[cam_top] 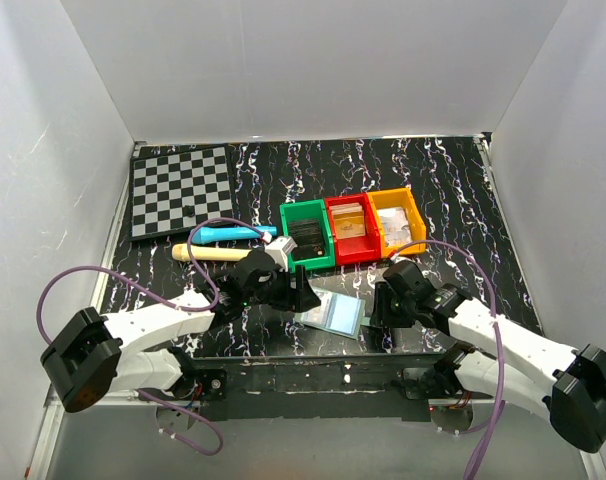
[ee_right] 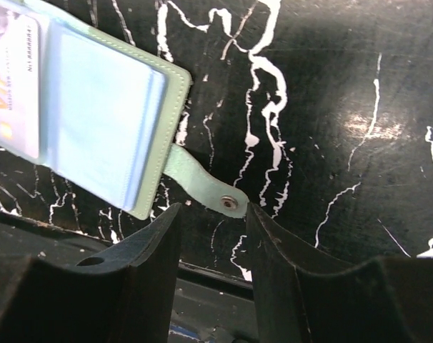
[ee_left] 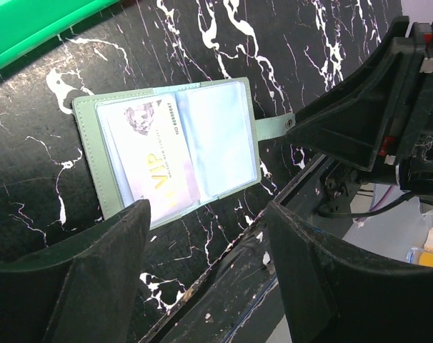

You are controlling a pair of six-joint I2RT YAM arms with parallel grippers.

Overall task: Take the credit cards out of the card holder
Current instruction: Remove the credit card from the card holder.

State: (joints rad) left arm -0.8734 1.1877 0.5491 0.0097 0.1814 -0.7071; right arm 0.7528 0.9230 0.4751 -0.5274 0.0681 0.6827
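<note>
the card holder [cam_top: 331, 312] lies open on the table [cam_top: 433, 200], a pale vip card [ee_left: 148, 153] in its sleeve. left tool [ee_left: 208, 211] hangs wide beside it; right tool [ee_right: 213, 214], open, faces the side tab [ee_right: 202, 187], likely to pin it.

card holder [ee_left: 89, 146] matt; plast. sleeves [ee_left: 218, 136] glossy

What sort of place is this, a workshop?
Likely a robotics test booth: plain white walls box in a marbled black table, two robot arms are bolted at its near edge, and unrelated props like a chessboard and coloured bins sit out.
</note>
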